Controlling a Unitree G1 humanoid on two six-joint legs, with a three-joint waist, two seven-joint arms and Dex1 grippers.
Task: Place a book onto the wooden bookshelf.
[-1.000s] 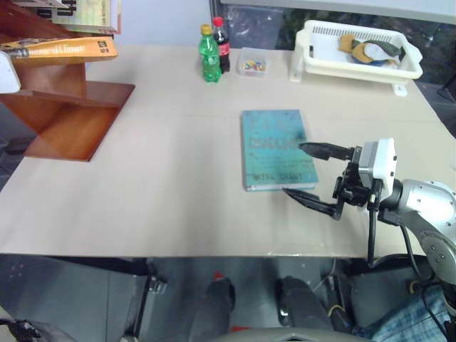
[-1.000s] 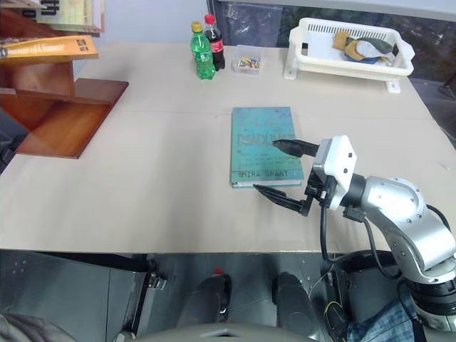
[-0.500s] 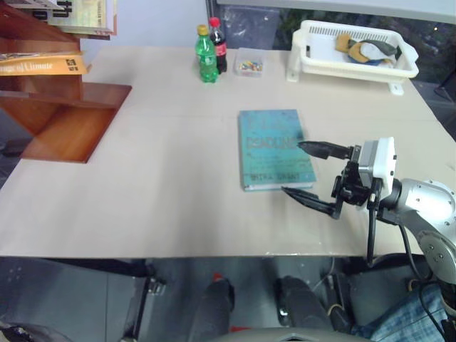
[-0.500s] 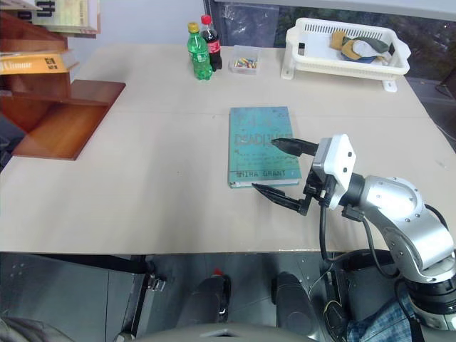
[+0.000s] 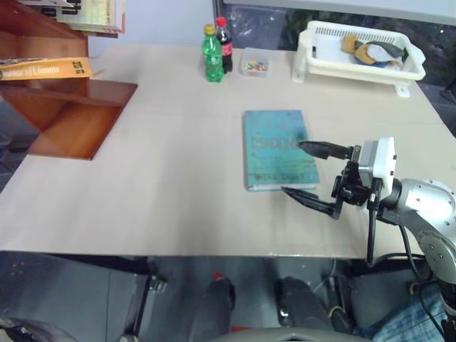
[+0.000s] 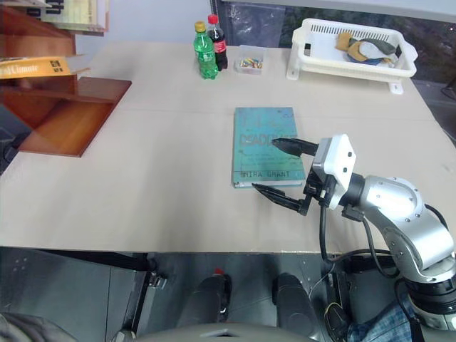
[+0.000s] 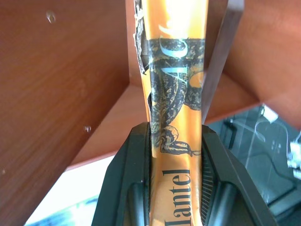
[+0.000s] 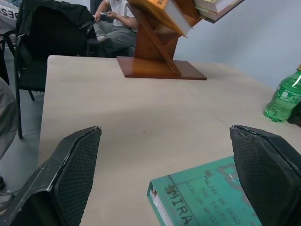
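My left gripper [image 7: 176, 188] is clamped on the book [image 7: 175, 117], its two black fingers [image 7: 134, 188] pressed against either face while the orange spine with black lettering runs up the middle of the left wrist view. Beyond it lie the red-brown boards of the wooden bookshelf [image 7: 56, 84], very close. In the left eye view the same book [image 5: 44, 69] lies flat at the upper left of the frame, on a shelf board of the wooden bookshelf [image 5: 78, 125].

Compared with a second ago, the book has moved left, further into the shelf; the whole picture shifts a little between moments, but the book itself has moved too. I judge that placement is nearly done and letting go is what remains.

My right gripper [image 5: 308, 171] hangs with its jaws spread wide and empty at the lower right, just beside the teal book [image 5: 278, 148] lying on the table [image 5: 164, 185].
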